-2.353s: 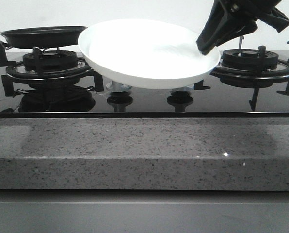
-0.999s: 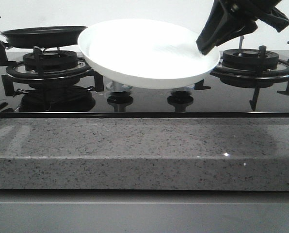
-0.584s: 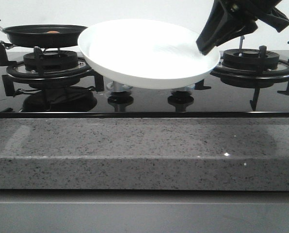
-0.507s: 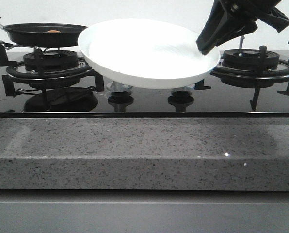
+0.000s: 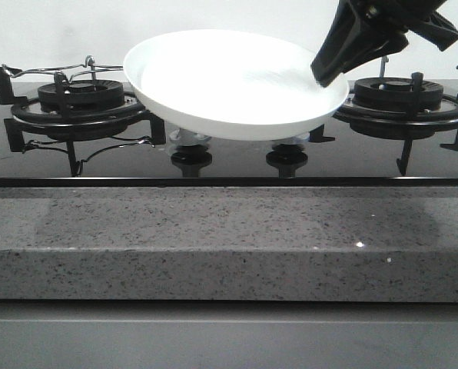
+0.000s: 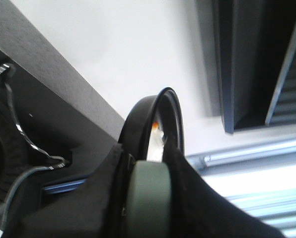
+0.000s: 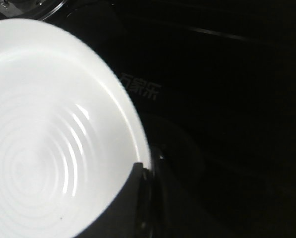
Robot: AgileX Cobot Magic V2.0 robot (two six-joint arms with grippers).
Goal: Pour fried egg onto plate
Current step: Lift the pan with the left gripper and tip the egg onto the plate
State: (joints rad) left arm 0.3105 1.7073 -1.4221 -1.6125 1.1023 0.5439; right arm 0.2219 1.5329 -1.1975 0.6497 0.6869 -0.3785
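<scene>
The white plate [image 5: 229, 77] hangs in the air over the middle of the stove, tilted with its open side toward the front camera, and it is empty. My right gripper [image 5: 329, 73] is shut on its right rim. The right wrist view shows the plate [image 7: 48, 148] and my right gripper [image 7: 145, 171] clamped on its edge. The black frying pan [image 6: 140, 119] shows only in the left wrist view, seen edge-on. My left gripper [image 6: 148, 208] is shut on its green handle [image 6: 148, 193]. A pale sliver of the fried egg [image 6: 155, 144] with an orange spot shows inside the pan. The pan is out of the front view.
The left burner [image 5: 79, 100] with a wire support and the right burner [image 5: 402, 96] stand on the black glass hob. Two knobs [image 5: 190, 157] [image 5: 284, 157] sit under the plate. A speckled grey counter edge [image 5: 229, 238] runs along the front.
The pan has risen off the left burner and gone out of the front view, leaving the burner bare. The plate and the right gripper have not moved.
</scene>
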